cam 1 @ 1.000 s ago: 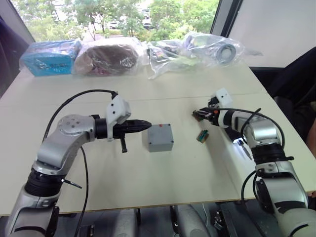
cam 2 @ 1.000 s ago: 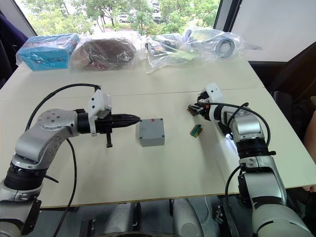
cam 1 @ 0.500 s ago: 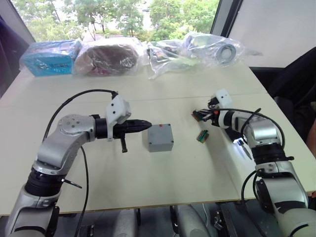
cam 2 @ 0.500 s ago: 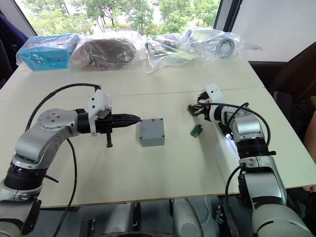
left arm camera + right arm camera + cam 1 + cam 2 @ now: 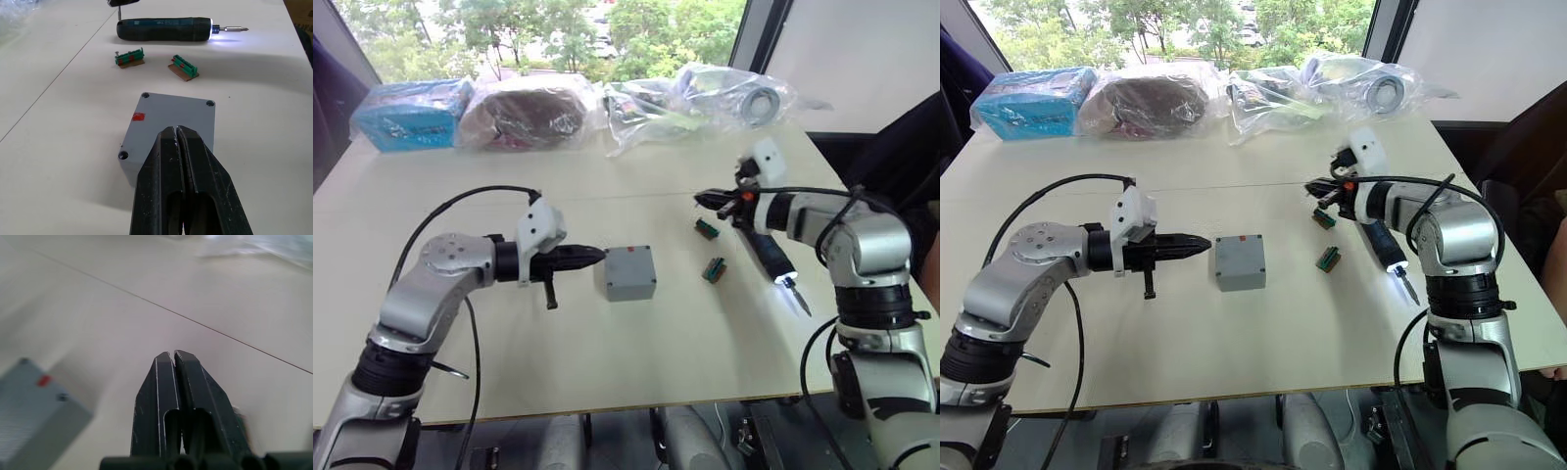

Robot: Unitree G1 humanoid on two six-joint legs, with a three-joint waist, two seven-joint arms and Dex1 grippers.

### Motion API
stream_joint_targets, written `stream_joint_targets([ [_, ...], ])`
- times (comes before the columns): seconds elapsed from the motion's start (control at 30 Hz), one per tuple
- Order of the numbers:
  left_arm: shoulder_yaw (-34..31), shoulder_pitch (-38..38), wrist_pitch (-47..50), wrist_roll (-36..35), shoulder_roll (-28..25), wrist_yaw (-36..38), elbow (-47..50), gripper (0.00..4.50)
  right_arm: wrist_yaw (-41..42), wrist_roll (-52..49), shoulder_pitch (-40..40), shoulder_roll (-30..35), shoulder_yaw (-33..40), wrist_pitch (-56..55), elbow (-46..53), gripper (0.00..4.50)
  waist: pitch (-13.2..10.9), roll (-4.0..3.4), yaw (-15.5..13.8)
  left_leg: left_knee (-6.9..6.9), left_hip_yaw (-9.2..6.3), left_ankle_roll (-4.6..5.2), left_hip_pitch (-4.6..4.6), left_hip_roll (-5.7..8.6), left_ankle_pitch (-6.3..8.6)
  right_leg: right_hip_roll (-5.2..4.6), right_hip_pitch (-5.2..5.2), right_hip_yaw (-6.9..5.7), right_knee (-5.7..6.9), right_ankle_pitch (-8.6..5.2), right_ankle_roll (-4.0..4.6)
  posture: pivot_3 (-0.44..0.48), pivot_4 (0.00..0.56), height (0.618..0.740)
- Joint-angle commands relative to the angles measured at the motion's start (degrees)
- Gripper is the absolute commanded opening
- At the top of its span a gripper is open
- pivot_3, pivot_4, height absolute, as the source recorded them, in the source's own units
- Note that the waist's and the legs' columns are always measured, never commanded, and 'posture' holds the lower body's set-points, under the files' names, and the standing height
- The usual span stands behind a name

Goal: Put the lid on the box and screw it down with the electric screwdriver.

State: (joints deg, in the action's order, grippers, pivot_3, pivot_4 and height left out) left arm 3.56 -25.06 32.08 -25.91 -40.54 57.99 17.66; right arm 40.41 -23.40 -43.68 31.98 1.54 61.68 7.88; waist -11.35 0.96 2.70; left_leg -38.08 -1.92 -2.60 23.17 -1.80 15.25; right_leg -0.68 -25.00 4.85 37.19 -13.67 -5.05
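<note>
Box: grey box [image 5: 630, 273] with lid [image 5: 173, 119] on top, mid counter [image 5: 636, 372].
Screwdriver: electric screwdriver [image 5: 770, 259] lies right of two green pieces [image 5: 713, 269].
Left hand [image 5: 595, 255]: clenched, empty, just beside box.
Right hand [image 5: 703, 199]: clenched, empty, above pieces.
Back edge: plastic bags [image 5: 705, 98].

We see the box [image 5: 631, 272] near the middle of the bench [image 5: 636, 382], with the lid [image 5: 173, 120] resting on top of it. Just left of the box is our left gripper [image 5: 597, 255], its fingers [image 5: 168, 161] pressed together and pointing at the box without touching it. To the right of the box lie two small connector pieces [image 5: 714, 268], one farther than the other. Right of them the electric screwdriver [image 5: 766, 257] lies flat on the bench, its bit toward the near right. Our right gripper [image 5: 702, 199] hovers just beyond the far piece. Along the far edge sit several plastic-wrapped bundles [image 5: 524, 113].
</note>
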Motion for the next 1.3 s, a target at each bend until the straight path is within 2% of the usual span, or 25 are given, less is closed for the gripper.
stream_joint_targets([
  [0.03,-1.3,0.1,-1.3,-0.2,-0.4,0.0,0.2,0.00,-2.8,-2.2,-1.0,-3.1,-3.2,4.3,7.7,0.02,0.0,0.00,0.0,0.00,0.00,0.00,0.00,0.00,0.00,0.00,0.00,0.00,0.00,0.00,0.00,0.000,0.150,0.740],
  [0.27,-1.0,0.6,-1.5,0.1,0.0,-0.6,0.4,0.00,-3.8,-2.5,1.1,-4.2,-8.0,5.1,10.8,0.02,0.0,0.00,-0.2,-0.01,0.00,0.00,0.04,0.01,0.00,-0.02,-0.01,-0.01,-0.04,0.00,0.01,0.000,0.150,0.740],
  [0.5,-0.9,1.1,-1.5,0.1,0.0,-1.2,0.9,0.00,-3.0,-1.2,2.5,-2.1,-11.2,2.5,11.0,0.02,0.0,0.00,0.0,-0.01,0.00,0.00,0.03,0.00,0.00,0.00,-0.02,-0.01,-0.02,0.00,0.01,0.000,0.150,0.740],
  [1.3,-0.1,1.0,-1.4,0.5,0.7,-1.7,1.4,0.00,-1.7,1.7,3.6,-1.0,-14.3,-3.5,6.2,0.02,0.0,0.01,0.0,-0.01,0.00,0.00,0.04,0.00,0.00,0.00,-0.02,-0.01,-0.03,0.00,0.00,0.000,0.150,0.740],
])
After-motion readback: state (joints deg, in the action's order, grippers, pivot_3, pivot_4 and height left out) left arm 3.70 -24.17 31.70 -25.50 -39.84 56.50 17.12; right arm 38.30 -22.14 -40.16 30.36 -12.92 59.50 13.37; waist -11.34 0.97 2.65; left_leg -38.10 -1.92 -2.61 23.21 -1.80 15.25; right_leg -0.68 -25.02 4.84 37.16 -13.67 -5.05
